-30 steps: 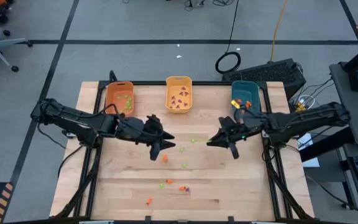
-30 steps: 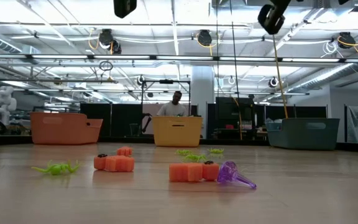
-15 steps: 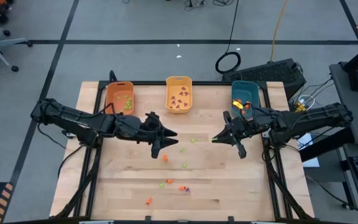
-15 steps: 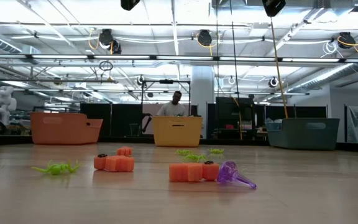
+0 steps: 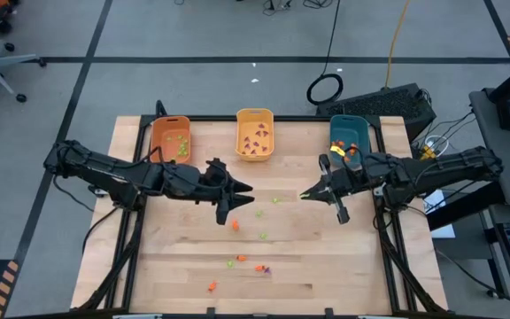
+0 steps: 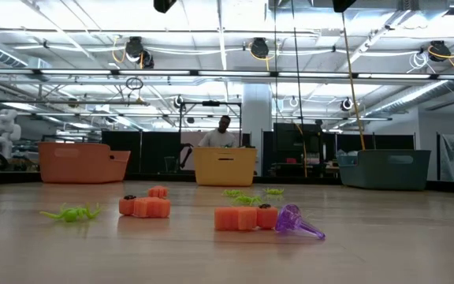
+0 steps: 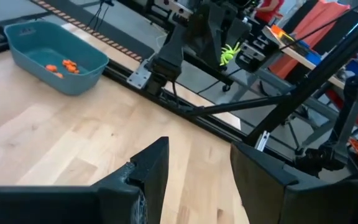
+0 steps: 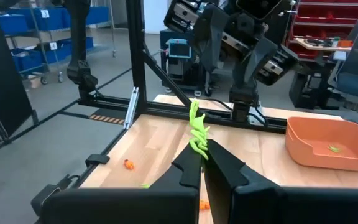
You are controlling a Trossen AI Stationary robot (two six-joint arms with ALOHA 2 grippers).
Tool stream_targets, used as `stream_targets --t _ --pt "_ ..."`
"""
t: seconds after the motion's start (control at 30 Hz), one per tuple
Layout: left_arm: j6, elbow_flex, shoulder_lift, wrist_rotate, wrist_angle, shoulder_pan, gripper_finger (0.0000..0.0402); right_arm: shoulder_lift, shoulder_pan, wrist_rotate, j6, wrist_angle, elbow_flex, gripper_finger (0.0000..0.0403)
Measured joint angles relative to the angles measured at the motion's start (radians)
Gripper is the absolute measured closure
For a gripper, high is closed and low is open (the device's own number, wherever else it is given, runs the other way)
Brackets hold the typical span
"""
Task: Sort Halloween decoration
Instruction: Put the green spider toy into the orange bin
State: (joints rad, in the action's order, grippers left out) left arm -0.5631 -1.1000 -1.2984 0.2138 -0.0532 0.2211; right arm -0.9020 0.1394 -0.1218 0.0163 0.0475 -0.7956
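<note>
The right gripper [image 8: 201, 163] is above the table [image 5: 326, 257], near its right side, and its two fingers are pressed together on a light green trinket [image 8: 196, 132]. This trinket looks like a small thin creature of soft plastic, with several bent legs that stick out above the fingertips. In the left wrist view the same green piece [image 7: 229, 53] shows in the far gripper, with its legs spread like a spider.

The left gripper [image 5: 234, 202] hangs above the middle of the table. Its fingers [image 7: 151, 171] stand apart and nothing is between them.

The other trinkets lie loose on the wood. In the low view there are blocky orange pieces [image 6: 145, 206] near the front, a second orange group [image 6: 245, 218] touching a purple cone-shaped piece [image 6: 296, 222], and a flat green spider [image 6: 72, 212] further left, with others further back near the middle.

Three bins stand along the far edge. The orange bin [image 5: 170, 140] holds green pieces, the yellow bin [image 5: 255, 135] holds dark purple ones, and the teal bin [image 7: 53, 56] holds orange ones.
</note>
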Motion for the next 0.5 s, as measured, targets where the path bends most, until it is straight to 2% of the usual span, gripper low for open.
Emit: stream_targets --t 0.27,0.5 --pt "0.166 0.000 0.000 0.004 0.063 -0.009 0.0226 0.000 0.000 0.001 -0.060 0.000 0.000 0.0403" --pt "0.277 0.000 -0.002 0.032 0.147 -0.018 0.0226 -0.001 0.000 0.074 -0.129 -0.005 0.000 0.0403"
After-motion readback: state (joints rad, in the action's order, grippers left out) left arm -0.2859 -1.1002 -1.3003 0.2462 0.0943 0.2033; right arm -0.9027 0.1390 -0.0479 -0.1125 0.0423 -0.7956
